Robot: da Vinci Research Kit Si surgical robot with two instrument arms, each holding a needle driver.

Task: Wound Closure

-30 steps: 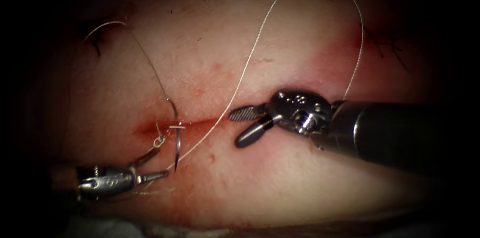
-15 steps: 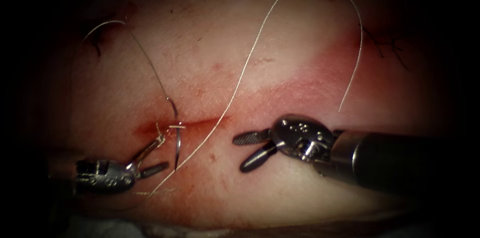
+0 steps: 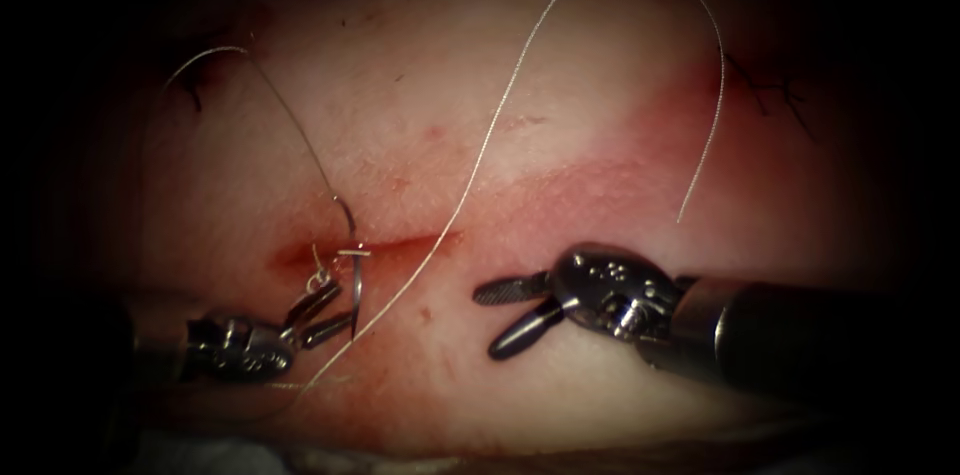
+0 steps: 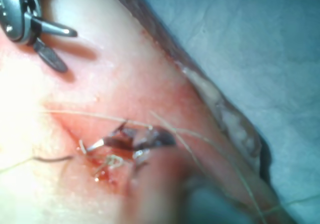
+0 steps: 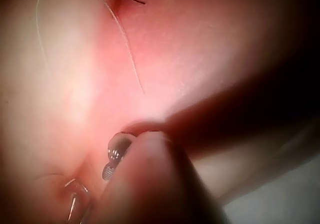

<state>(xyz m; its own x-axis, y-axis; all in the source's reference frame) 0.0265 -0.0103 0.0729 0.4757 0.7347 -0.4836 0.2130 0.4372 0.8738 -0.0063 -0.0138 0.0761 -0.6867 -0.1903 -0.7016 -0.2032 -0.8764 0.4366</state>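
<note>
The left pincer (image 3: 322, 315) is seen with its jaws narrowly parted and nothing clenched between them; their tips are set just beside the needle (image 3: 355, 290). Directly beyond these tips the needle is stood upright, and its upper part is met by the cut (image 3: 410, 240), where it appears lodged in the tissue (image 3: 560, 115). Red fluid (image 3: 290, 257) is gathered just above the pincer. A pale thread (image 3: 520, 65) is laid from below the left pincer, carried up and over in a high arch, and ended loose above the right pincer (image 3: 512, 310). The right pincer is held released, jaws wide, nothing grasped, well to the right of the needle and below the cut; in the left wrist view it (image 4: 67, 49) is likewise shown spread
</note>
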